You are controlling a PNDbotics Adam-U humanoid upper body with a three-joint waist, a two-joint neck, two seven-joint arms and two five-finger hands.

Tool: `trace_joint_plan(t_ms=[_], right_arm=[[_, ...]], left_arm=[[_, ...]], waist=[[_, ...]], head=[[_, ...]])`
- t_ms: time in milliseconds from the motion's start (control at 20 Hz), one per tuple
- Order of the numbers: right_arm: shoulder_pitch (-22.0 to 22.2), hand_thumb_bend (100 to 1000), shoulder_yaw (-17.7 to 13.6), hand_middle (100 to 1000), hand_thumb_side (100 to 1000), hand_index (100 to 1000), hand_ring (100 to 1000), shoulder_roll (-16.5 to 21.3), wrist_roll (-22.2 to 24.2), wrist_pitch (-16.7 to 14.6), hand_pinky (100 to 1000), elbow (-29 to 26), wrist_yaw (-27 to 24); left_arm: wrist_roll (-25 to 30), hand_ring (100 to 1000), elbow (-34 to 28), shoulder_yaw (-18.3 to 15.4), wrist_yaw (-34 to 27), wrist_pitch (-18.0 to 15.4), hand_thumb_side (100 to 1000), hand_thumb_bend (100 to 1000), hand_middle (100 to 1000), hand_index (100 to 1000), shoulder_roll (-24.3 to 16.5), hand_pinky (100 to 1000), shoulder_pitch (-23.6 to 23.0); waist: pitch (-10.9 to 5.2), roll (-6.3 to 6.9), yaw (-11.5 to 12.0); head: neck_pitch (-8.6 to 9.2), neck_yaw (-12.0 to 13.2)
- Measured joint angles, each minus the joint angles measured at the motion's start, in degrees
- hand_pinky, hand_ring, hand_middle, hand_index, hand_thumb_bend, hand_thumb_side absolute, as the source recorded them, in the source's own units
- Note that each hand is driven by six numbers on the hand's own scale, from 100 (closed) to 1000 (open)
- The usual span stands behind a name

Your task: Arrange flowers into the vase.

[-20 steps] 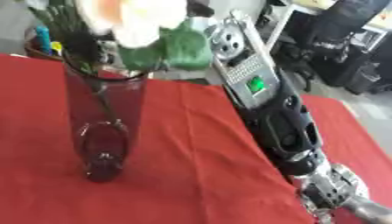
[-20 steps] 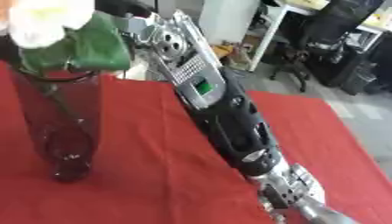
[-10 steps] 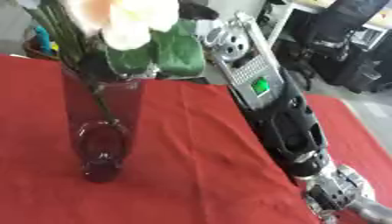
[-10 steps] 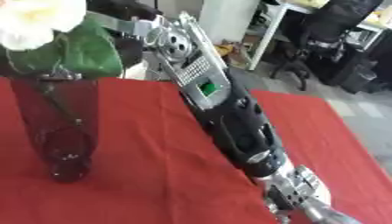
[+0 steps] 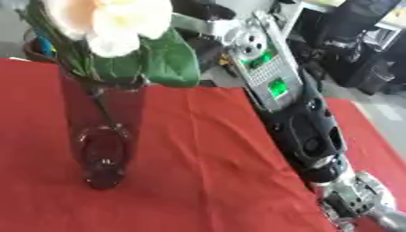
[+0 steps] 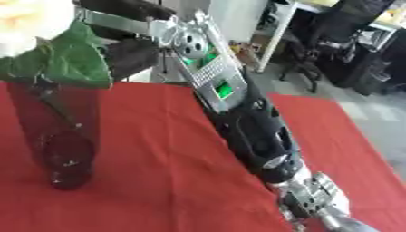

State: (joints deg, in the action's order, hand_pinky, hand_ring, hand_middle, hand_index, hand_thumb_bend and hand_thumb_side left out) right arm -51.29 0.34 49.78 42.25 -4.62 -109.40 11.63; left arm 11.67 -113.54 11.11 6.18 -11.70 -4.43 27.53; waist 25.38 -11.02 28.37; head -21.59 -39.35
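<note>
Right of the vase the right arm stretches down across the red cloth, its hand out of frame so fingers can't be told, while a white flower already stands inside, more possibly to come.

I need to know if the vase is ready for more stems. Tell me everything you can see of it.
The vase is a tall, dark-tinted see-through cylinder, glass by its look, with a thick round base. It stands upright on the red cloth, left of the robot's arm and apart from it. One white flower with green leaves sits in its mouth, the stem running down inside. No hand touches it.
</note>
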Motion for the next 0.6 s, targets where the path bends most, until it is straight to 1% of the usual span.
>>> trace_joint_plan(t_ms=[600], right_arm=[[2.6, 558, -2.2, 340, 1000, 879, 1000, 0.6, -1.1, 0.7, 951, -0.4, -0.9]], left_arm=[[0.0, 462, 0.0, 0.0, 0.2, 0.0, 1000, 122, 693, 787, 0.0, 622, 0.0]], waist=[[0.00, 0.48, -0.6]], head=[[0.02, 1.2]])
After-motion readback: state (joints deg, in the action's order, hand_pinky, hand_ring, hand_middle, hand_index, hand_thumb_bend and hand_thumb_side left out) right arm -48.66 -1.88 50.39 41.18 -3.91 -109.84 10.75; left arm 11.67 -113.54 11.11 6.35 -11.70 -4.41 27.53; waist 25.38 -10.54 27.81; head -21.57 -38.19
